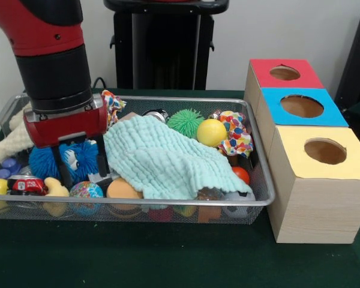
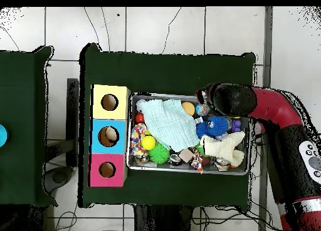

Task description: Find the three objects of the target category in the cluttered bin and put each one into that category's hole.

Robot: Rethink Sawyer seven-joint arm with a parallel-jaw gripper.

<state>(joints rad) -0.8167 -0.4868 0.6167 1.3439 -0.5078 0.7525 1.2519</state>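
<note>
My gripper (image 1: 79, 161): low over the left part of the bin, its two dark fingers (image 1: 102, 157) standing apart, the left one in front of the blue spiky ball's middle, the right one by its right edge, with nothing pinched that I can see.
Wire bin (image 1: 261, 180): sits on the green table (image 1: 168, 258), packed with toys.
Red can (image 1: 25, 185): lies at the front left, below and left of my fingers, near a small yellow duck (image 1: 56, 189).
Blue spiky ball (image 1: 78, 159): right at my fingertips; whether they touch it I cannot tell.
Globe-patterned ball (image 1: 86, 190): just in front of my gripper, against the front wall.
Orange ball (image 1: 122, 189): beside the globe ball, half under the cloth's edge.
Mint cloth (image 1: 165, 162): spreads over the bin's middle, just right of my gripper, covering what lies under it.
Green spiky ball (image 1: 185, 122): behind the cloth, well right of me.
Yellow ball (image 1: 211, 132): further right, touching a colourful rope toy (image 1: 235, 133).
Boxes: red box (image 1: 285, 74), blue box (image 1: 301, 107) and yellow box (image 1: 324, 153) stand in a row just right of the bin, each with a round hole on top; in the overhead view something pale shows in the blue one's hole.
</note>
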